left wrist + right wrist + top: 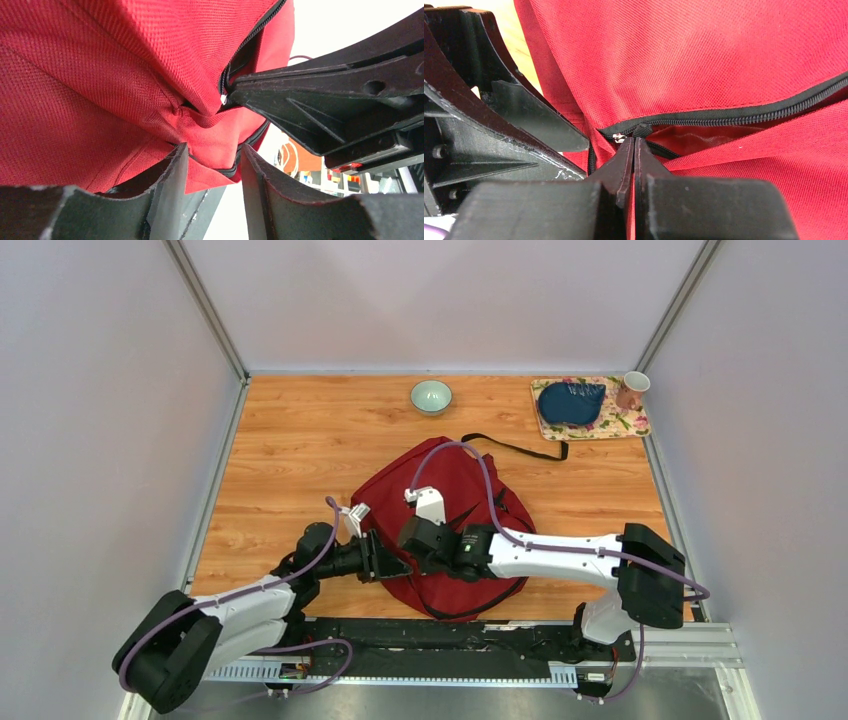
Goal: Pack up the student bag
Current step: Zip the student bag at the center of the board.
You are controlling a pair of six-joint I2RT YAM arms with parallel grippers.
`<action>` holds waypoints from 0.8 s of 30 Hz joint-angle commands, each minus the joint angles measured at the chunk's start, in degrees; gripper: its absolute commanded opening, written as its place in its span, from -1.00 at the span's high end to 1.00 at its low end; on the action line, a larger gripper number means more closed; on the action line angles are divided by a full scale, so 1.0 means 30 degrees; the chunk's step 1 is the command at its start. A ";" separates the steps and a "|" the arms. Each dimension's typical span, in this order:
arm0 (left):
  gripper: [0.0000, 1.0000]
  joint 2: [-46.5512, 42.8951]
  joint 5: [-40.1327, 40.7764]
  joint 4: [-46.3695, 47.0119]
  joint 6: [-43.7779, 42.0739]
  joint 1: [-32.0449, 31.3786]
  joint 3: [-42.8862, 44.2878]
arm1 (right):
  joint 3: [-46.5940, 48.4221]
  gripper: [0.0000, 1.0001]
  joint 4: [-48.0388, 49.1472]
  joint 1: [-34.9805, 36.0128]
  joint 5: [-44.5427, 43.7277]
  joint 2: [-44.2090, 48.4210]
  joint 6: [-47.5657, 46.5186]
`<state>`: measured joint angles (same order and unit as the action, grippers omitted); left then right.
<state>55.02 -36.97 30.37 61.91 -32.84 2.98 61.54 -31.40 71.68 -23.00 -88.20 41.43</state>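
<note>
On your left, the left gripper (214, 152) lies low against the near left side of the student bag (455, 485). Its fingers (170, 175) are spread apart. A fold of red fabric edged with black zipper hangs into the gap between them, and the fingers do not close on it.

The bag itself lies slumped in the middle of the wooden table (280, 460), towards the near edge, with both arms reaching in over it. Beyond it, well apart and near the far edge, stands a pale green bowl (431, 397).

Just beside the left gripper, the right gripper (633, 145) has its fingers pressed together, pinching the zipper pull (640, 131) at the bend of the zipper (744, 116). To the right of the pull you see the zipper slightly parted, with red fabric showing inside. The two grippers sit close together, the left one's fingers just to the left of the pull.

Further right, a black strap (520, 447) trails from the bag's far side across the wood. In the far right corner lies a floral mat (620, 425) with a dark blue pouch (571, 402) on it, and a cup (632, 390) at the mat's far right corner.
</note>
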 commanded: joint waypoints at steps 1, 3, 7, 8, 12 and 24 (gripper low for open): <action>-0.01 0.1080 0.0633 0.3203 0.0427 -0.0245 -0.0554 | -0.0707 1.00 0.0884 0.0773 -0.0593 0.0690 0.1830; 0.01 0.1490 0.0751 0.4632 0.0865 -0.0244 -0.0788 | -0.1059 1.00 0.0944 0.0921 -0.0739 0.0603 0.2184; 0.01 0.1990 0.1131 0.6399 0.1599 -0.0245 -0.0819 | -0.1557 1.00 0.1207 0.1184 -0.0710 0.0456 0.2800; 0.01 0.2106 0.1219 0.6429 0.1629 -0.0245 -0.0819 | -0.1761 1.00 0.1266 0.1214 -0.0711 0.0427 0.2946; 0.06 0.3100 0.1366 0.6253 0.1629 -0.0245 -0.0847 | -0.2142 1.00 0.1559 0.1243 -0.0828 0.0514 0.3299; 0.14 0.5155 0.1396 0.7074 0.1863 -0.0303 -0.1785 | -0.3432 1.00 0.2848 0.1243 -0.0916 0.1218 0.3739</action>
<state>69.80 -33.34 49.04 67.77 -33.41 2.94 52.31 -23.07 74.30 -26.46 -85.93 50.96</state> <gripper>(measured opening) 0.408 0.006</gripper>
